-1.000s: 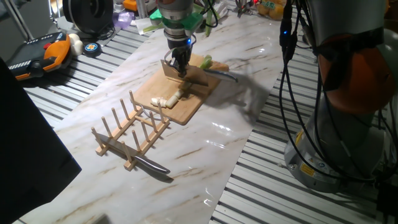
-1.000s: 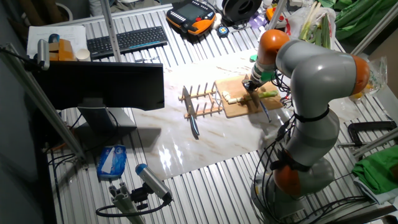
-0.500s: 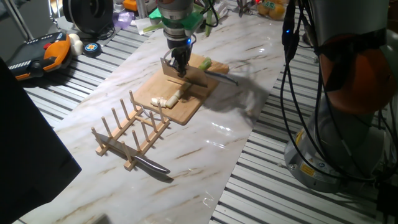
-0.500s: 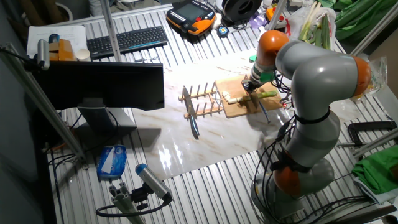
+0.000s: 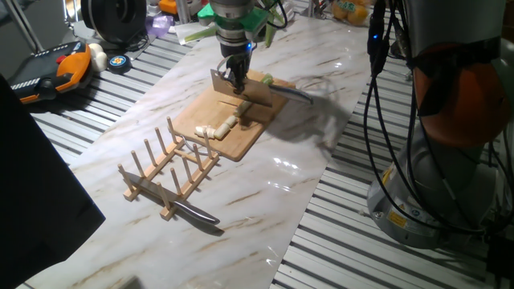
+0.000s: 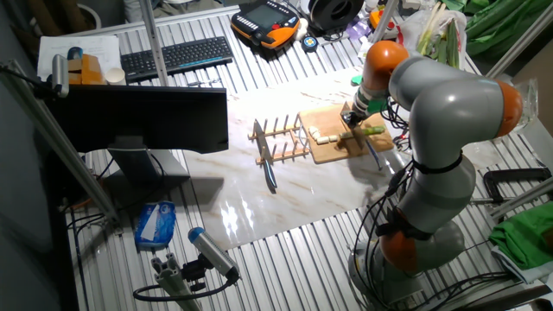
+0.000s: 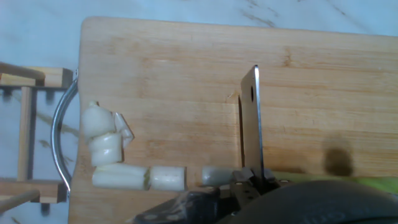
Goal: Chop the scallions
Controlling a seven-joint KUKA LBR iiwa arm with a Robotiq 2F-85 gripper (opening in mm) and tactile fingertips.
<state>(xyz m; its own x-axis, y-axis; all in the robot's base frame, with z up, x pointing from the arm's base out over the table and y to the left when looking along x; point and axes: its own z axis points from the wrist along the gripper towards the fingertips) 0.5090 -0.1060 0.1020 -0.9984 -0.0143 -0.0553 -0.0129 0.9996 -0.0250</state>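
On the cutting board (image 7: pixel 186 81), creamy-white scallions (image 7: pixel 124 168) lie chopped; the gripper (image 5: pixel 235 76) grasps a knife (image 7: pixel 251 124).

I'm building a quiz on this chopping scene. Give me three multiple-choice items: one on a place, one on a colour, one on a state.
1. Where do the cut scallion pieces lie?
A. on the wooden cutting board
B. in the wooden rack
C. on the bare marble

2. What colour are those pieces?
A. dark green
B. creamy white
C. orange

3. How is the blade in the hand?
A. lying flat on the table
B. stuck in the rack
C. held over the board

Answers: 1 A, the hand view shows them in a row near the board's handle end. 2 B, they look pale there. 3 C, the hand grips it above the board.
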